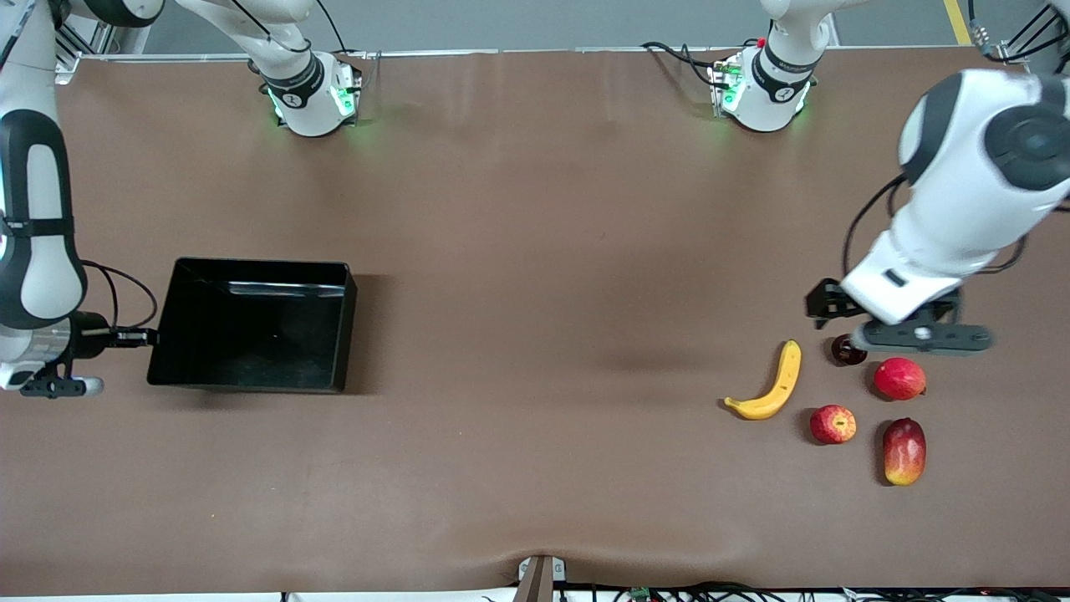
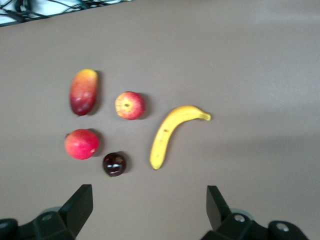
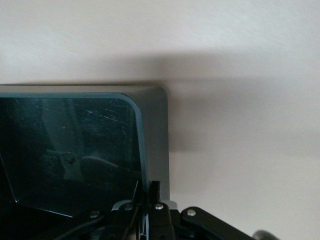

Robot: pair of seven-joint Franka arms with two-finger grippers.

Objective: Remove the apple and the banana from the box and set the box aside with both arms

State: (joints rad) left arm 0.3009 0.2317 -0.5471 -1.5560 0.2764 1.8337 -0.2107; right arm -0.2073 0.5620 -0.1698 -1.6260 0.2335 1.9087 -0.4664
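The black box [image 1: 251,326] sits toward the right arm's end of the table. My right gripper [image 1: 150,337] is shut on its end wall, one finger inside and one outside [image 3: 150,196]; the box fills the lower left of that view. The yellow banana [image 1: 773,385] and the small streaked red apple [image 1: 833,424] lie toward the left arm's end. My left gripper [image 1: 919,338] hangs open and empty over the table by the fruit group. In the left wrist view the left gripper [image 2: 149,197] is above the banana [image 2: 172,132] and the apple [image 2: 130,105], touching neither.
A pinkish-red round fruit [image 1: 899,378], a red-and-yellow mango [image 1: 904,451] and a small dark round fruit [image 1: 847,351] lie beside the apple. They also show in the left wrist view [image 2: 81,144], [image 2: 83,91], [image 2: 114,164]. Brown table [image 1: 535,334] lies between box and fruits.
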